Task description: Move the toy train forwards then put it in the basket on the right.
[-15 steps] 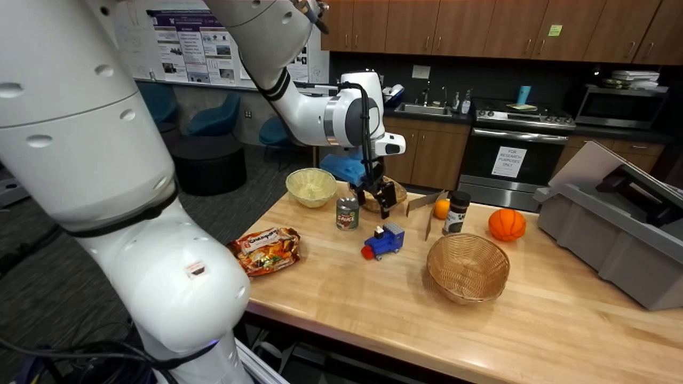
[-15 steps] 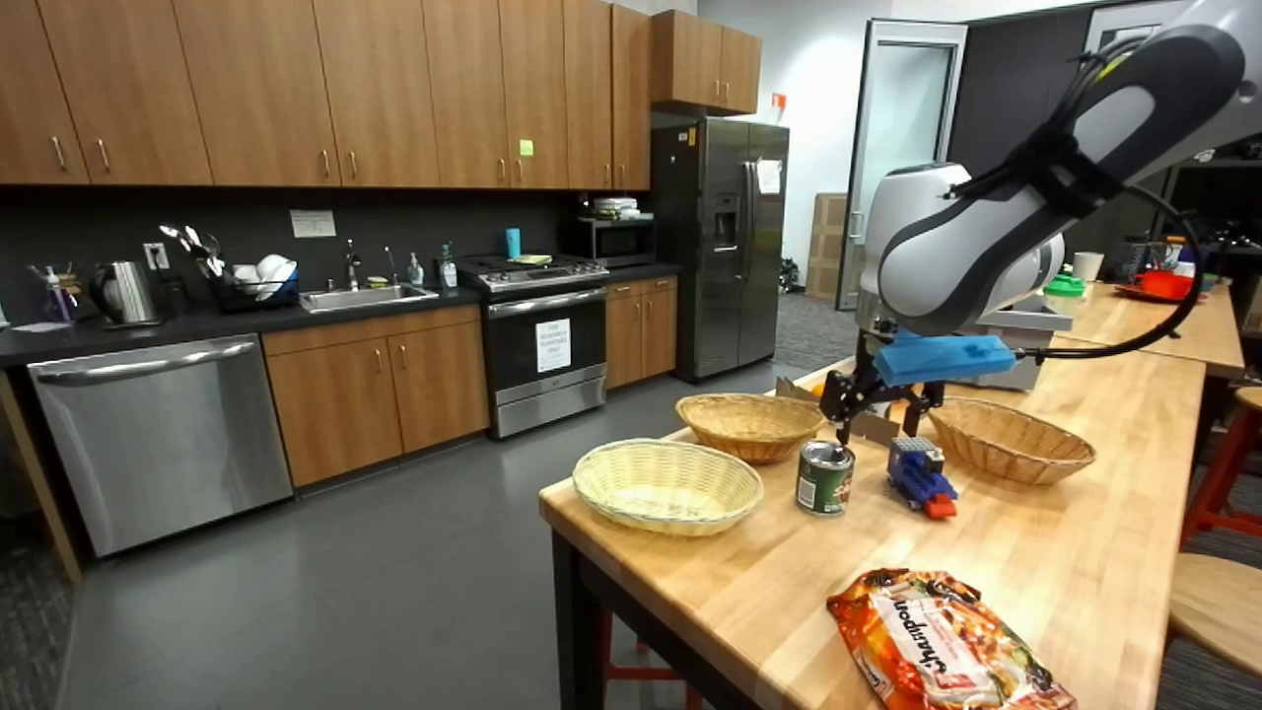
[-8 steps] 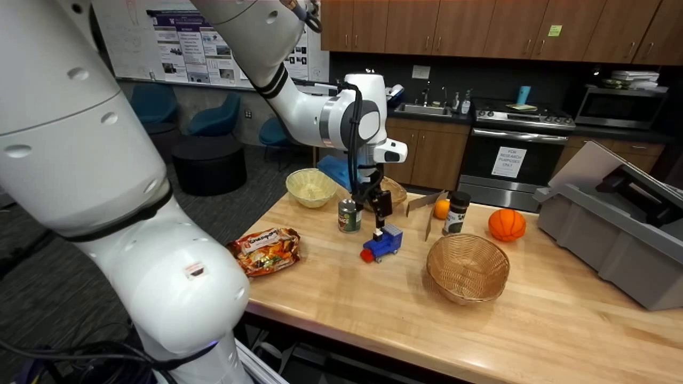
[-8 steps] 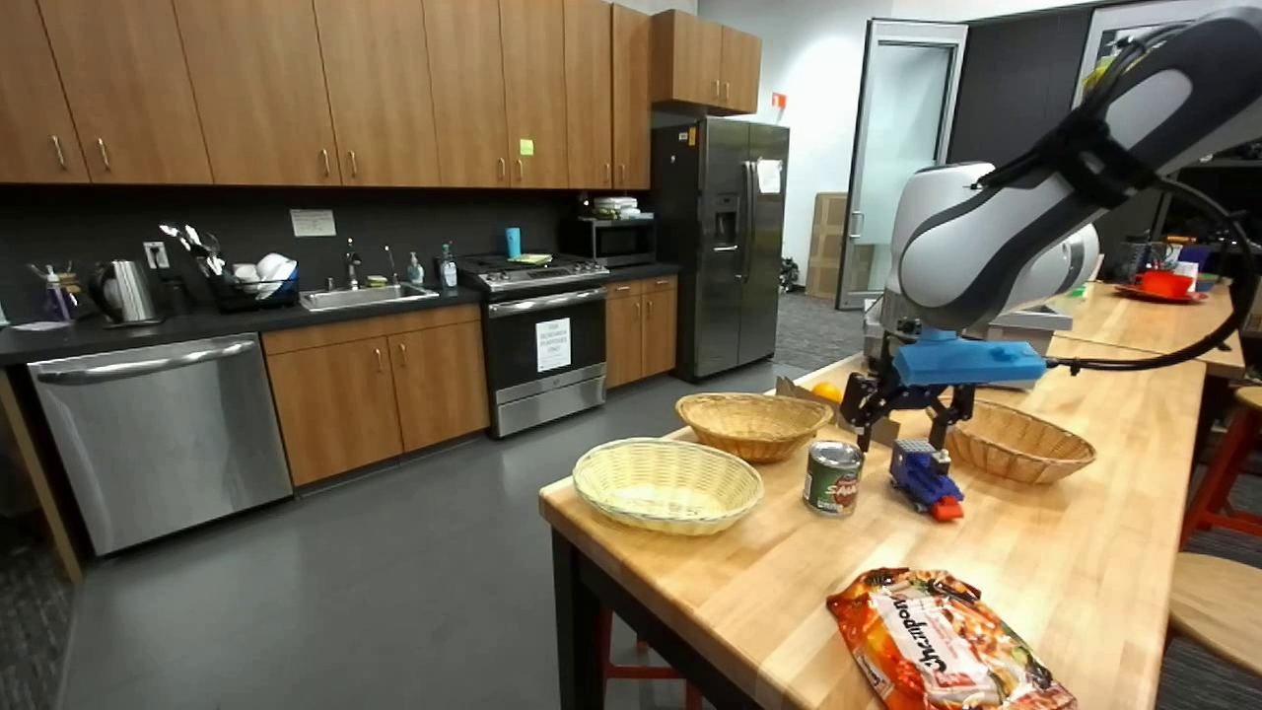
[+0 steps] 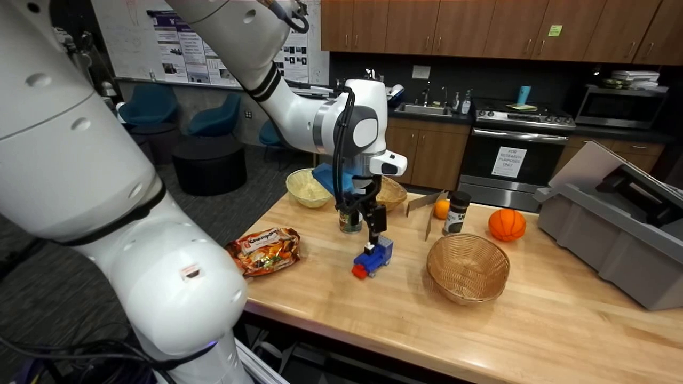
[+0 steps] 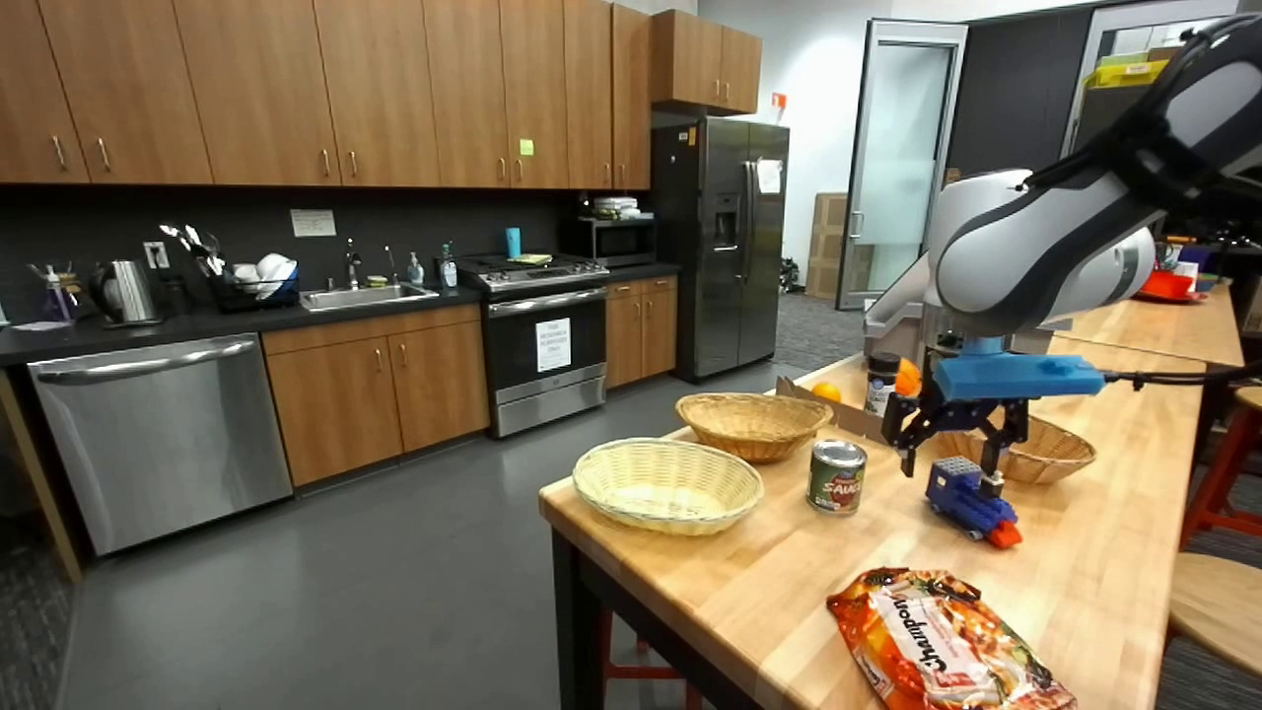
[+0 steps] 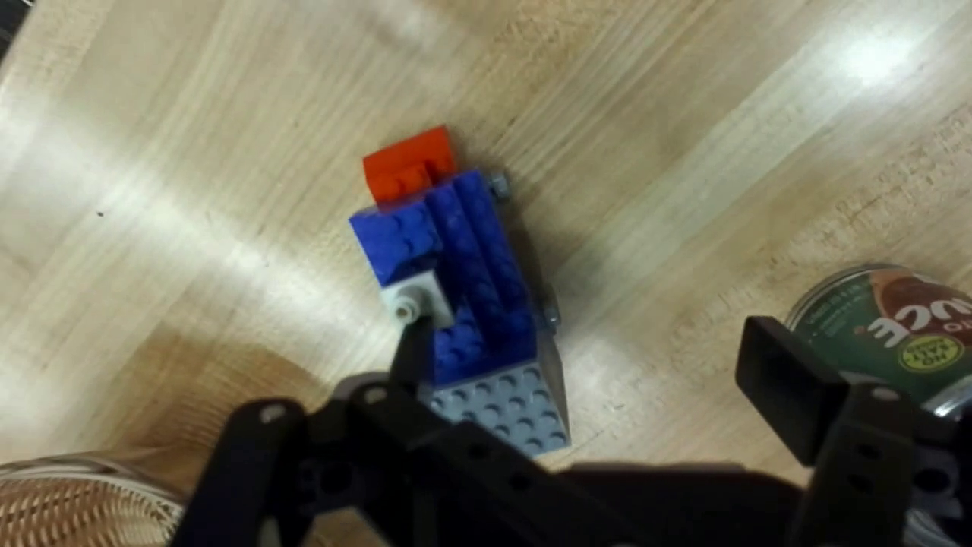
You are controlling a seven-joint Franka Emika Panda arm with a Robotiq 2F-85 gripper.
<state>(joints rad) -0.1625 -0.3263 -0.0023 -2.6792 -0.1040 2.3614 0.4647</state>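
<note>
Train (image 7: 478,281): studded blue plastic | basket (image 5: 468,266): round wicker | gripper (image 6: 950,472): jaws apart, train contact unclear

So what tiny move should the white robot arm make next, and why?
Probably nudge the blue, blocky plastic toy train forwards, red nose first: it stands on the wooden table, and the open black gripper has one fingertip just behind the train's white plastic knob, where it could push.
</note>
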